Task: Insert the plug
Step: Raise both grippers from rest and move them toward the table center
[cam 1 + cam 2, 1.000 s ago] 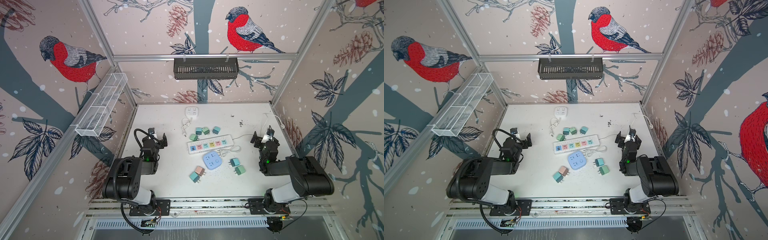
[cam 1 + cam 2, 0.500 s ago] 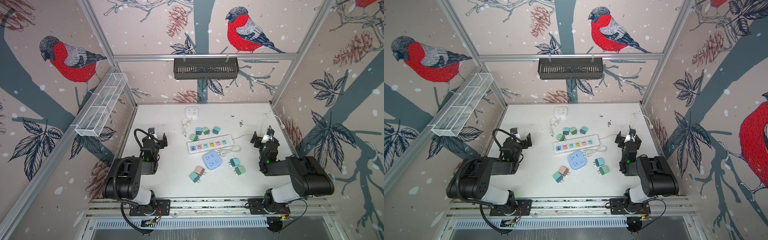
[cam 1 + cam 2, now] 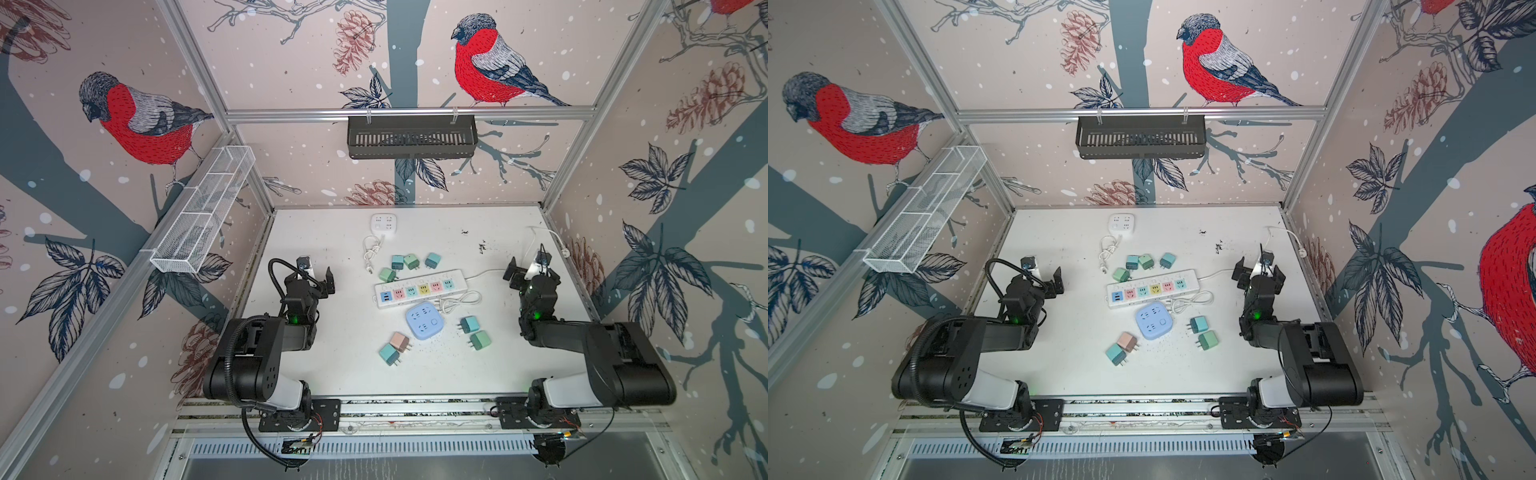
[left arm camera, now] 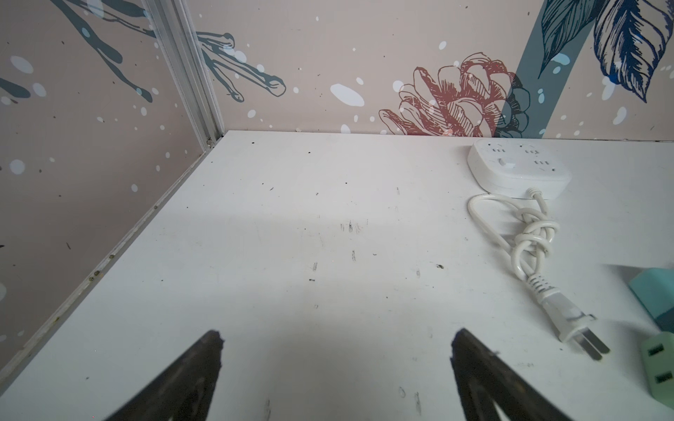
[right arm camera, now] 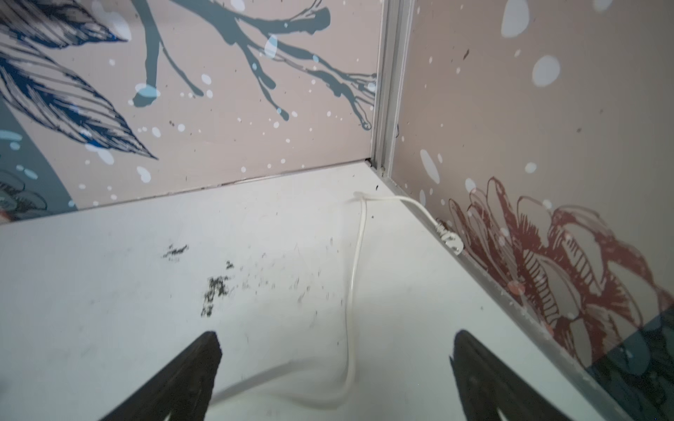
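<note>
**Plugs (image 3: 400, 341) loose on the desk (image 3: 345, 232), both tools spread**

The left tool (image 3: 318, 274) hangs low over the desk with its jaws spread and nothing between them. In its wrist view the dark, tapered fingertips (image 4: 211, 350) sit over bare, scuffed white surface. That surface runs open ahead to the metal corner post (image 4: 189, 73) and the patterned wall. Ahead and off to its right lie a rounded white socket block (image 4: 518, 171) and its knotted white cord (image 4: 532, 237), which ends in flat prongs.

The right tool (image 3: 527, 268) is also spread and empty, close to the side wall. A thin white cable (image 5: 355, 291) crosses the desk below the gap between its jaws and runs to the wall's foot, with black scuff marks (image 5: 215, 288) beside it.

Between the two tools, well apart from each, lie a long white power strip (image 3: 419, 287) with coloured sockets and a rounded blue socket block (image 3: 424, 321). Eight small cube plugs in teal, green and pink lie around the strip, four beyond it and four nearer the arm bases. None is inserted. Any print on them is too small to read.
</note>
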